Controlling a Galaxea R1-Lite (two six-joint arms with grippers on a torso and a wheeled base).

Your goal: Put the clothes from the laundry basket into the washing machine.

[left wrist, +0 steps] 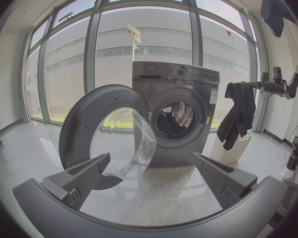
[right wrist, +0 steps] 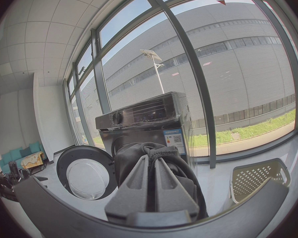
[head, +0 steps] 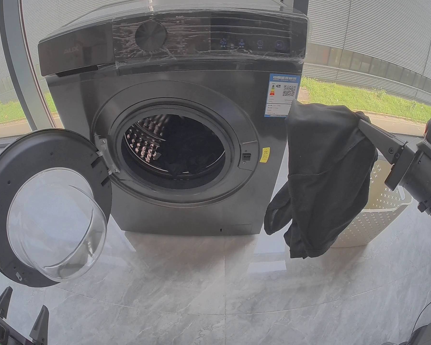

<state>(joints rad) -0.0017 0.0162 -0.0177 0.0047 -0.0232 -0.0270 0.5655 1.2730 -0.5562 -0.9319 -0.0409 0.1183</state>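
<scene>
A dark grey washing machine (head: pixel 177 120) stands on the floor with its round door (head: pixel 43 207) swung wide to the left and its drum (head: pixel 172 144) exposed. My right gripper (head: pixel 364 123) is shut on a black garment (head: pixel 325 178), which hangs in the air to the right of the machine, above the white laundry basket (head: pixel 383 207). In the right wrist view the gripper (right wrist: pixel 151 159) pinches the garment (right wrist: pixel 135 152) at its top fold. My left gripper (head: pixel 21 312) sits low at the front left, open with nothing between its fingers (left wrist: pixel 86 172).
The basket (right wrist: pixel 258 179) stands apart from the machine, to its right, by the window. Tall window frames (left wrist: pixel 91 50) rise behind the machine (left wrist: pixel 178 109). Pale marble floor (head: pixel 215 283) spreads in front. The open door (left wrist: pixel 106 133) juts out toward my left arm.
</scene>
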